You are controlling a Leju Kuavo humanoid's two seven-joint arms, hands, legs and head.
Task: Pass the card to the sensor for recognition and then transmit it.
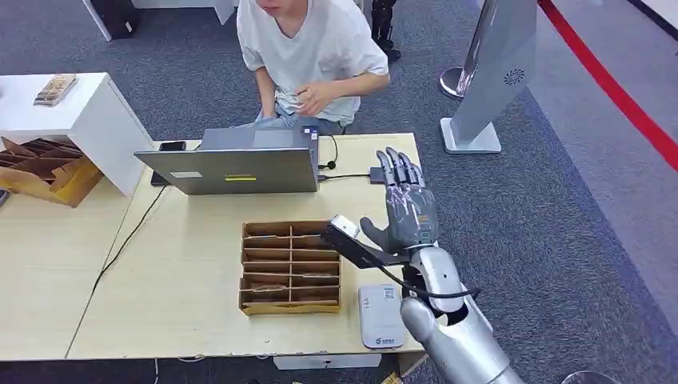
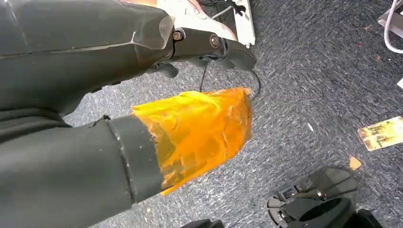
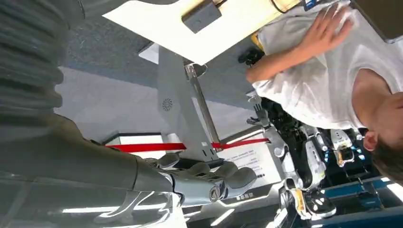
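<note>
A brown cardboard slot box (image 1: 291, 267) lies on the table's middle; thin cards seem to lie in its slots, too small to tell apart. The white sensor (image 1: 380, 315) lies flat by the near edge, right of the box. My right hand (image 1: 408, 205) is raised above the table's right part, fingers straight and spread, palm bare; in the right wrist view its fingers (image 3: 209, 179) hold nothing. My left hand (image 2: 190, 95) hangs over the carpet with an orange-taped thumb (image 2: 199, 128) and nothing in it. A small yellowish card (image 2: 382, 133) lies on the carpet.
A grey laptop (image 1: 240, 168) stands open at the table's back, cables running from it. A person in a white shirt (image 1: 308, 48) sits behind it. A white cabinet (image 1: 80, 120) and cardboard trays (image 1: 40, 168) stand at left. A grey kiosk stand (image 1: 492, 72) is at right.
</note>
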